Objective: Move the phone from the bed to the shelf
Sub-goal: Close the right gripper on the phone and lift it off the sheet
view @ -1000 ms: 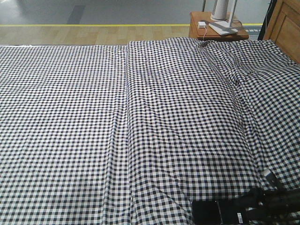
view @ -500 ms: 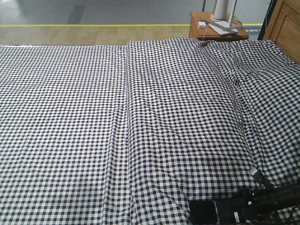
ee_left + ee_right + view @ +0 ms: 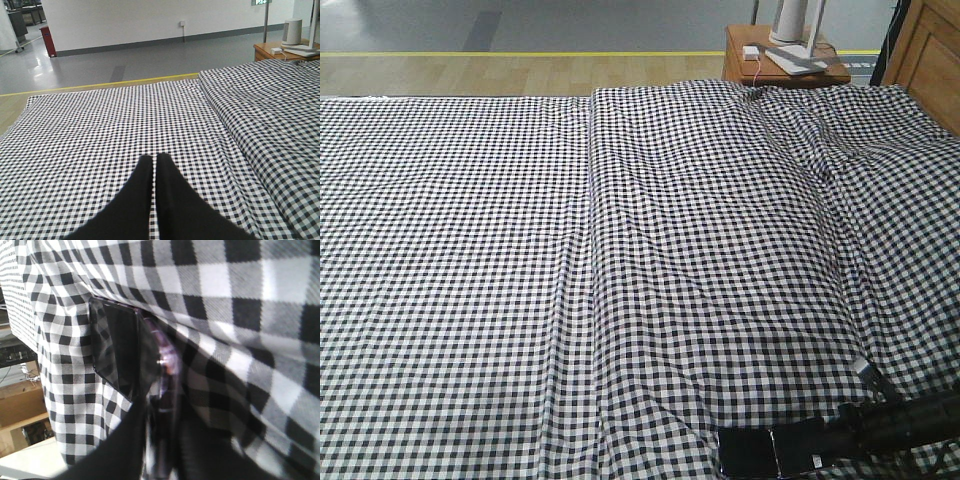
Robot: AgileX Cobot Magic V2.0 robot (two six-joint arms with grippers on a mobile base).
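Right claw (image 3: 832, 446) appeared clamped on one end of the phone (image 3: 755, 452), though the wrist view was blurred. The phone extended straight beyond the fingertips, against the bed (image 3: 620, 250). Left claw (image 3: 154, 159) was closed above the sheet.

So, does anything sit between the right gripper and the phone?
Nothing visible does. The right gripper has its fingers on either side of the phone, at the near edge of the bed.
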